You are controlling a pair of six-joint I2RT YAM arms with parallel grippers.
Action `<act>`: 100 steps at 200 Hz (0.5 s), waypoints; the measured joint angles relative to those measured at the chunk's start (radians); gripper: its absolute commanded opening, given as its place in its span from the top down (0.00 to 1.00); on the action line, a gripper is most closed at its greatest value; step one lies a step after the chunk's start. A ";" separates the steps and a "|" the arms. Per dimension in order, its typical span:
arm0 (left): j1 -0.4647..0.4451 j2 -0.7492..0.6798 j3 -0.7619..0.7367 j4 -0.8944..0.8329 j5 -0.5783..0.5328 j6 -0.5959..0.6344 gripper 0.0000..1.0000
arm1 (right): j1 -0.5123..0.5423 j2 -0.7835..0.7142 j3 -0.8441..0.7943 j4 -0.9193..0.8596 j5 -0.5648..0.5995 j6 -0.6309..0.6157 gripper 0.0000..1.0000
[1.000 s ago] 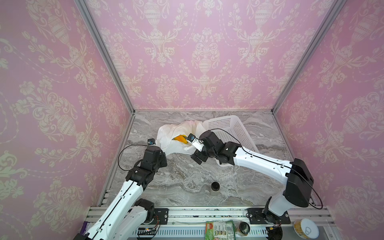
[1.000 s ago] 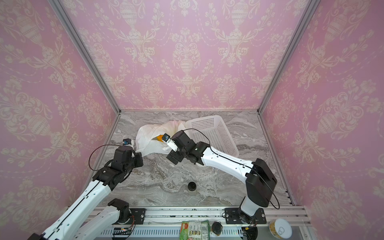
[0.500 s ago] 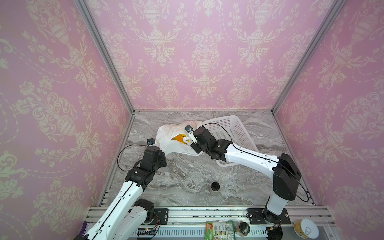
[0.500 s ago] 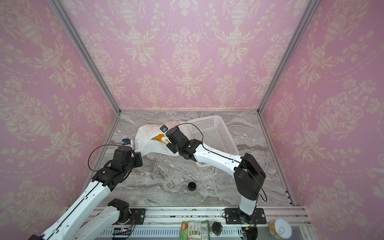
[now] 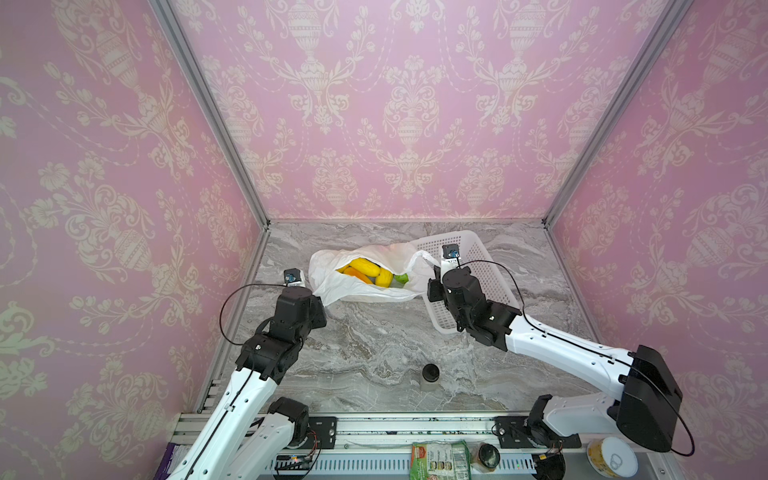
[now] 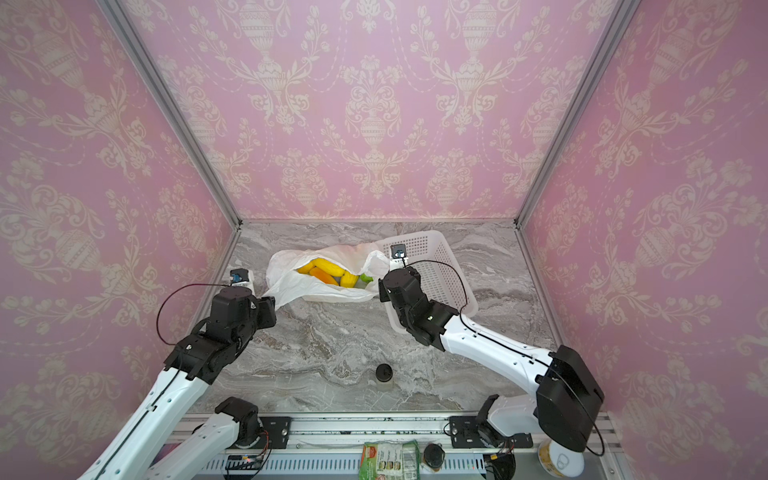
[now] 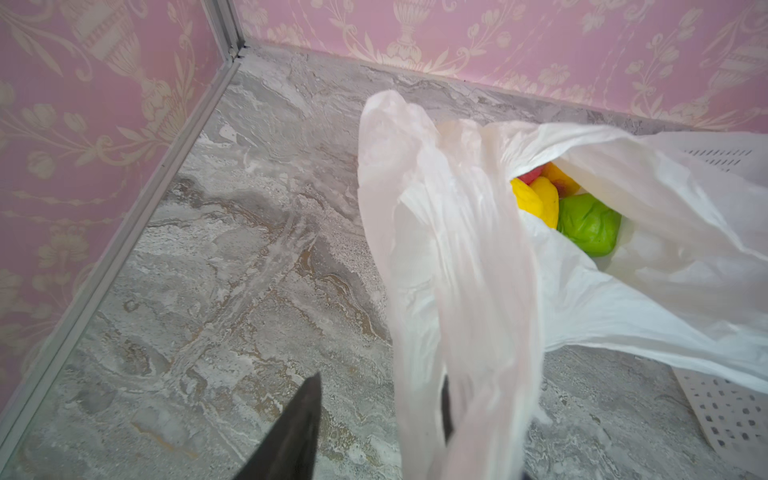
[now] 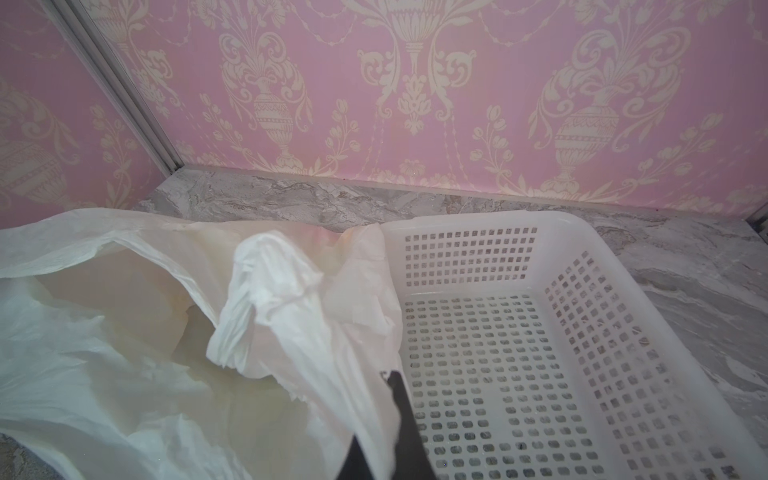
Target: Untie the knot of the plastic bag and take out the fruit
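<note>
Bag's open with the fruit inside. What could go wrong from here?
The left claw stands open, with one handle of the plastic bag only draped between its fingers; that side may slip free and sag over the fruit.
The right claw is shut on the other handle; pulling harder could drag the light bag or spill its load.
The bag lies against the white basket, which might get nudged.

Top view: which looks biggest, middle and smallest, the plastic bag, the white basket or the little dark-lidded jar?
1. plastic bag and white basket: they look about alike, and the right arm hides part of the basket, so no ranking between them.
2. dark-lidded jar: clearly smallest.
</note>
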 measured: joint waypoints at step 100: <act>-0.107 0.309 0.630 -0.057 -0.074 0.188 0.18 | 0.000 0.007 -0.006 0.025 -0.035 0.063 1.00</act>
